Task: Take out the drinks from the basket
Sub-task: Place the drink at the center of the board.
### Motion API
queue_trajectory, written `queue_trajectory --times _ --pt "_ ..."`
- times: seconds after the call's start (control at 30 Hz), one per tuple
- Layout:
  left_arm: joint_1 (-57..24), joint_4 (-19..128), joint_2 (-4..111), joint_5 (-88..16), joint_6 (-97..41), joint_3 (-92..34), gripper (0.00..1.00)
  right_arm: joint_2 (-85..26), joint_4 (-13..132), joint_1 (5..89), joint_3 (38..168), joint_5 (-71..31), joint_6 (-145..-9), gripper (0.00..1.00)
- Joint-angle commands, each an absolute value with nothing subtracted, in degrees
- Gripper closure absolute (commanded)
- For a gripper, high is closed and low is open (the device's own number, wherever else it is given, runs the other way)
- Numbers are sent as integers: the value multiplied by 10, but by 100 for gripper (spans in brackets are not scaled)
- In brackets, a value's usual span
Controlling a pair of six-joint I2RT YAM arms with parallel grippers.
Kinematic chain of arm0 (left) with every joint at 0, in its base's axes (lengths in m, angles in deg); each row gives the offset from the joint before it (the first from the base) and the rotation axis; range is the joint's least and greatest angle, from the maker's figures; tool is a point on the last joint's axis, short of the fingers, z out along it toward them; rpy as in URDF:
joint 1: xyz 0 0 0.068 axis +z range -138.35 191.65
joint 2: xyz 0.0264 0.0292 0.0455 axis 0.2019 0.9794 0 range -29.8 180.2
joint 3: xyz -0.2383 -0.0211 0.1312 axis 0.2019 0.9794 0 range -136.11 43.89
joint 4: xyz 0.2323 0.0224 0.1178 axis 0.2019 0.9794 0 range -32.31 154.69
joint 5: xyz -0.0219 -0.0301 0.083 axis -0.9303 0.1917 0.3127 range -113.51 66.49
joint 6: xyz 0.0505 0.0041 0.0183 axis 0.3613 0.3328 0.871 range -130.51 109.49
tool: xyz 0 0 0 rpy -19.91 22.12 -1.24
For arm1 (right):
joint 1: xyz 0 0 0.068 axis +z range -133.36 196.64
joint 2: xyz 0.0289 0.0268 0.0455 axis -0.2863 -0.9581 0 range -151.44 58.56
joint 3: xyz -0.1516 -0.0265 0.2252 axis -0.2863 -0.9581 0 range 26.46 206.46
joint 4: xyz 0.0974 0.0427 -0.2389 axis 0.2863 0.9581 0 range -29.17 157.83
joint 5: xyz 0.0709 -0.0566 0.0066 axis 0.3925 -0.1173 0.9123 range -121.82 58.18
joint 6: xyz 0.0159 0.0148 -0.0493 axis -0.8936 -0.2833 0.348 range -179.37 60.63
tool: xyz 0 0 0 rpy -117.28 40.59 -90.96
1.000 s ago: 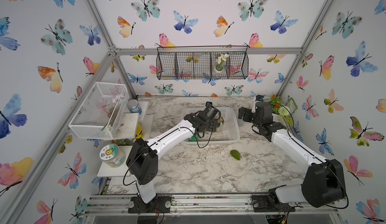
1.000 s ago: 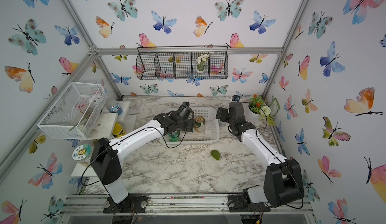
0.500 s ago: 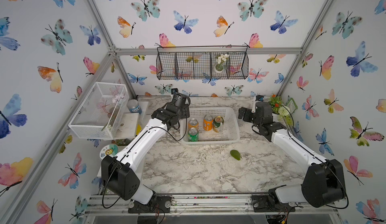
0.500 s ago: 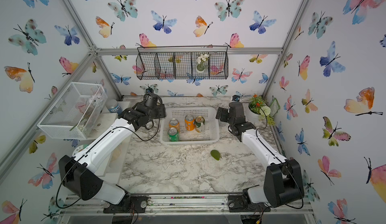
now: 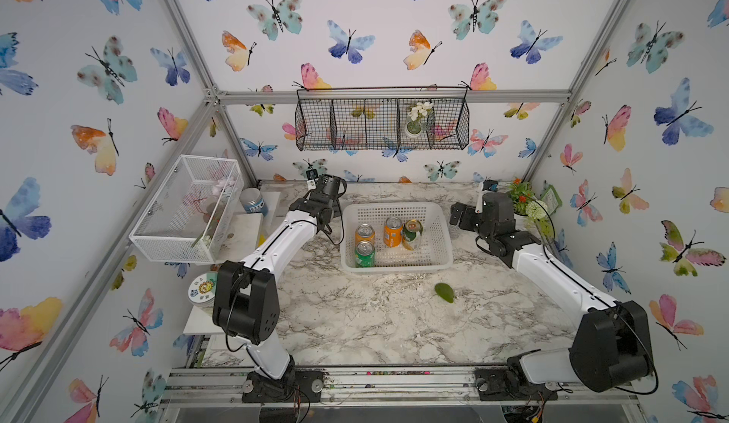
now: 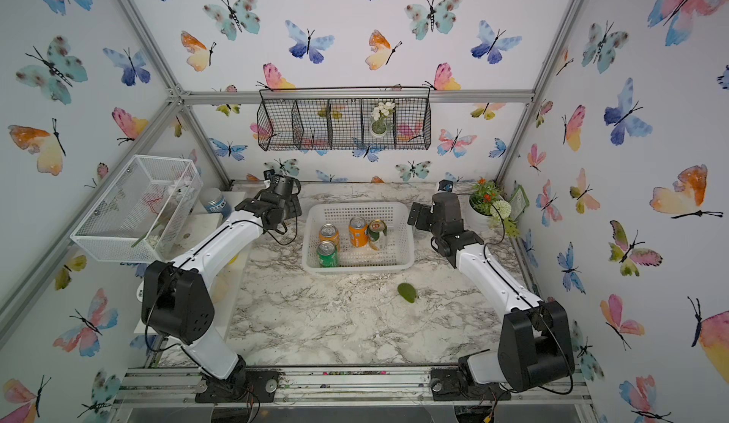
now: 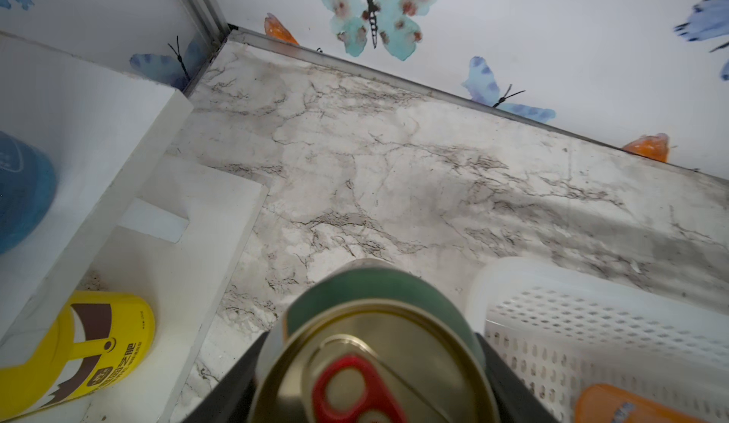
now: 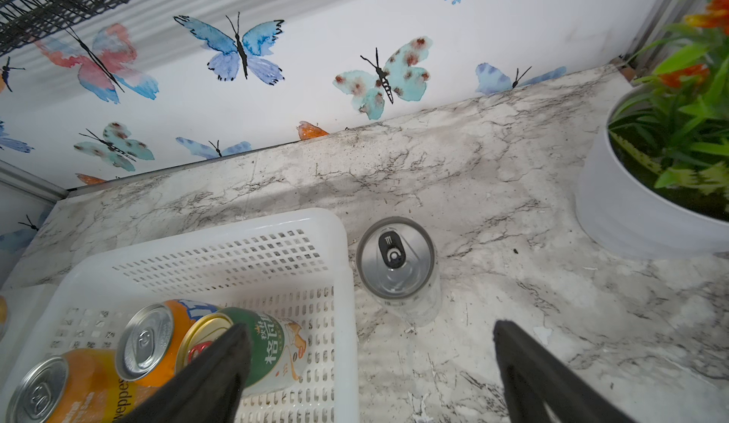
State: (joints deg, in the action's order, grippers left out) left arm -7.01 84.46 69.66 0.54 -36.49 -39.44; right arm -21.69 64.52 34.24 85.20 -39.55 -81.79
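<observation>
The white basket [image 5: 394, 271] [image 6: 357, 269] sits at the back middle of the marble table. In it stand two orange cans [image 5: 365, 233] [image 5: 393, 231], a bright green can [image 5: 365, 253] and a dark green gold-topped can [image 5: 412, 235]. My left gripper [image 7: 371, 373] is shut on another dark green can [image 7: 374, 294] with a gold top and red tab, held just outside the basket's back left corner [image 7: 513, 283]. In both top views that gripper [image 5: 321, 208] hides its can. My right gripper [image 8: 371, 346] is open beside the basket's right wall, apart from a slim silver can [image 8: 398, 267] standing on the table.
A green fruit [image 5: 444, 293] lies in front of the basket. White shelves on the left carry a blue-lidded jar [image 5: 252, 200], a mesh box [image 5: 185, 208] and a yellow container [image 7: 79, 346]. A potted plant [image 8: 651, 188] stands back right. A black wire basket [image 5: 382, 125] hangs on the wall.
My left arm has lifted a dark green can out of the basket and swung it left and back, outside the basket's corner. The right arm has not moved.
</observation>
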Motion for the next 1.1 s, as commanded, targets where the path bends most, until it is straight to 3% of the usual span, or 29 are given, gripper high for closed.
queue_trajectory --times 0.0,0.2,0.6,0.9,1.07 --pt "-54 790 720 -16 -378 -421 31 -202 631 342 845 -414 -816 1" --pt "-44 789 773 -84 -390 -437 32 -201 630 342 846 -415 -815 2" --pt "-47 790 827 -92 -393 -448 29 -203 631 342 845 -417 -816 1" --pt "-47 790 842 -96 -392 -446 22 -205 632 342 843 -419 -816 2" --pt "-47 792 842 -91 -393 -447 10 -208 635 342 848 -420 -817 1"
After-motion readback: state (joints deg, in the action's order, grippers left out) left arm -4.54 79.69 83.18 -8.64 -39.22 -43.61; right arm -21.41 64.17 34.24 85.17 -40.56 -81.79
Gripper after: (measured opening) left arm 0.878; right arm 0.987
